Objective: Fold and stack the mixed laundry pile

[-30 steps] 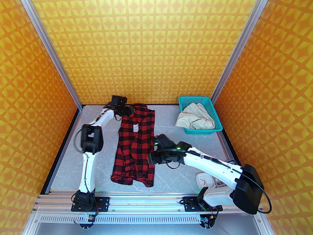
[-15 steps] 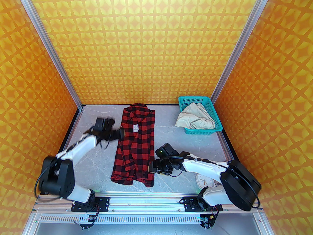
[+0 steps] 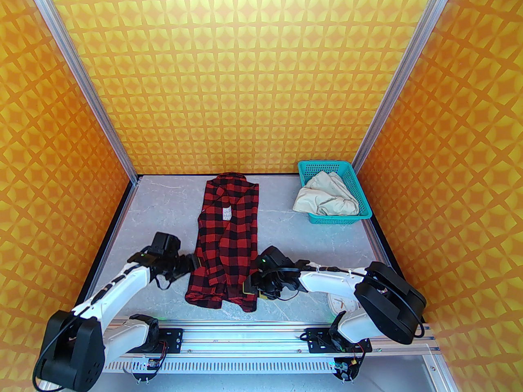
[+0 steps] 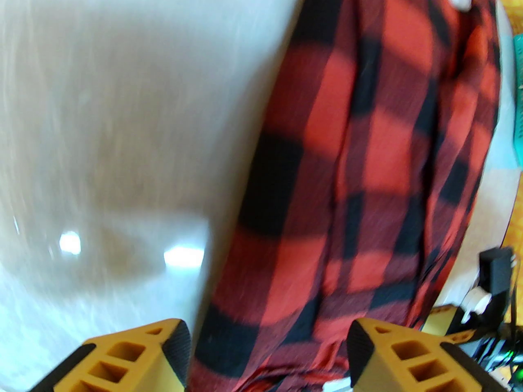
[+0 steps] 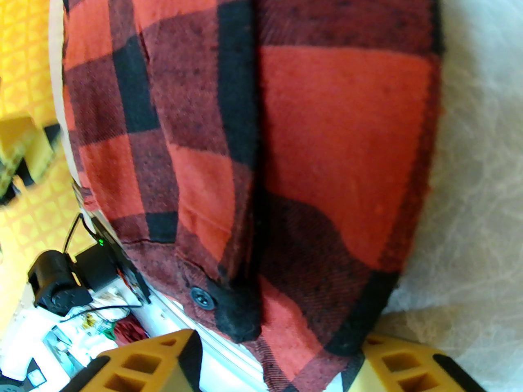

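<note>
red-and-black checked shirt [image 3: 226, 239], judged light and limp, is laid lengthwise mid-table, hem at 6 o'clock, best pinched at both hem corners, where the left gripper [image 3: 195, 262] and right gripper [image 3: 246, 289] are held spread apart; cream trousers [image 3: 327, 199] are heaped at 2 o'clock.

Bright light all over, but one close-up is smeared.

From above, everything looks sharp and evenly lit, with only soft shadows on the table [image 3: 286, 219]. Ahead of the left gripper [image 4: 267, 341] the picture is blurry. A big soft grey shadow lies there, with two shiny white spots [image 4: 184, 256] just past one finger [image 4: 135, 361]. Ahead of the right gripper [image 5: 278, 361] the shirt [image 5: 347, 137] looks sharp, and the picture bends at its edges.
</note>
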{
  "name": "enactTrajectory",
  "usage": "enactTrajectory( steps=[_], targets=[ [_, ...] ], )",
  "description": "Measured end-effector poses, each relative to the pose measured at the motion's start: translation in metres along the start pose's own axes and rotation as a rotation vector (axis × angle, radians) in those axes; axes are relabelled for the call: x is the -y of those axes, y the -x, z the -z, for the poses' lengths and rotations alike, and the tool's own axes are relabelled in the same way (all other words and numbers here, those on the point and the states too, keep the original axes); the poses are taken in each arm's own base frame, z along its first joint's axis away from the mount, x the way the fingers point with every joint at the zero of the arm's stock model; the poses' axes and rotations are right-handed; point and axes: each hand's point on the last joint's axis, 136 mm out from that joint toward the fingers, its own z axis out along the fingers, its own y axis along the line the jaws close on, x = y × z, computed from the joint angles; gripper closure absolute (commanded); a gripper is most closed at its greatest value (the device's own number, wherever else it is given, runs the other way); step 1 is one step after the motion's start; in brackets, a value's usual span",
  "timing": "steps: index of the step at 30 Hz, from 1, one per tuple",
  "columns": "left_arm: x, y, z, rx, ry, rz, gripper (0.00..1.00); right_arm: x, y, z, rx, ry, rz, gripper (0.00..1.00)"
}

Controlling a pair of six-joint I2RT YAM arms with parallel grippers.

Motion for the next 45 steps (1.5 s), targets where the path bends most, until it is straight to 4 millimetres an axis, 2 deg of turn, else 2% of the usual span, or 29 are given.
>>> enactTrajectory(
  steps=[6, 9, 15, 21, 25, 30, 34, 40, 45],
  targets=[
    [-0.008, -0.037, -0.013, -0.092, 0.006, 0.013, 0.38, -0.002, -0.004, -0.004, 0.002, 0.015, -0.027, 0.49],
    [-0.012, -0.050, -0.018, -0.124, 0.016, 0.020, 0.45, -0.002, -0.006, -0.007, -0.003, 0.014, -0.041, 0.57],
    [-0.006, -0.056, -0.024, -0.150, -0.004, 0.026, 0.81, -0.003, -0.015, -0.013, -0.032, 0.011, -0.055, 0.78],
    [0.003, -0.059, -0.020, -0.156, -0.045, -0.006, 0.99, -0.008, -0.021, -0.004, -0.032, 0.014, -0.046, 1.00],
    [0.017, -0.061, -0.011, -0.149, -0.099, -0.037, 1.00, -0.014, -0.023, 0.009, -0.009, 0.021, -0.031, 1.00],
    [0.048, -0.048, 0.011, -0.092, -0.203, -0.083, 1.00, -0.023, -0.020, 0.025, 0.016, -0.007, -0.010, 1.00],
    [0.073, -0.032, 0.028, -0.041, -0.270, -0.115, 1.00, -0.040, -0.010, 0.040, 0.048, -0.031, 0.024, 1.00],
    [0.115, -0.002, 0.050, 0.038, -0.357, -0.148, 1.00, -0.075, 0.030, 0.076, 0.158, -0.011, 0.058, 1.00],
    [0.146, 0.036, 0.060, 0.097, -0.394, -0.149, 1.00, -0.107, 0.074, 0.103, 0.244, 0.002, 0.092, 1.00]
  ],
)
